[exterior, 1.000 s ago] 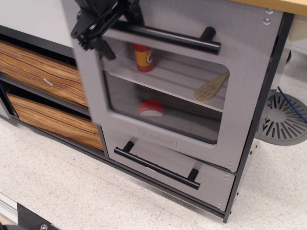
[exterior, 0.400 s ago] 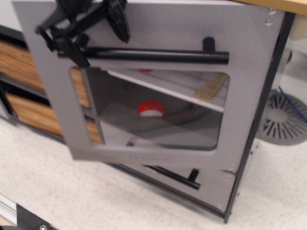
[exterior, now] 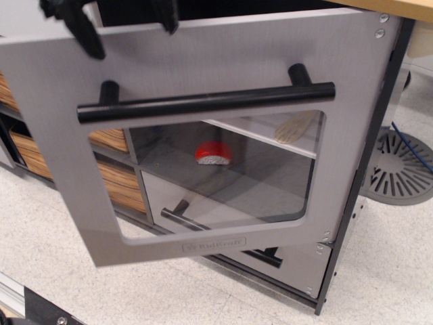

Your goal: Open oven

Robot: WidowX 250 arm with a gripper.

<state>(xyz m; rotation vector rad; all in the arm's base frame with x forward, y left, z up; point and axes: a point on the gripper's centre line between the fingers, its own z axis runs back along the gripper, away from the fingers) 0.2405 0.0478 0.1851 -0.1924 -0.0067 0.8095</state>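
Observation:
The oven door [exterior: 203, 61] is brushed silver-grey and hangs from its right edge, swung well out towards the camera. Its long black bar handle [exterior: 203, 101] runs across above the clear window [exterior: 270, 196], and a small logo [exterior: 213, 244] sits under the window. My gripper [exterior: 125, 20] is at the door's top left edge, above the handle and off it. Its two black fingers [exterior: 81, 30] stand wide apart and hold nothing. Through the window I see a shelf, a red and white toy [exterior: 214, 154] and a wooden spatula [exterior: 298, 126].
A shorter silver drawer with a black bar handle [exterior: 177, 218] lies below the oven, partly behind the door. Wood-grain drawers [exterior: 118, 181] are at the left behind the door. A grey slotted round base [exterior: 399, 169] stands on the floor at the right. A wooden counter edge [exterior: 406, 8] runs above.
The door has swung much further open towards the camera and left. My gripper has come off the handle's left end and now sits higher, at the door's top edge.

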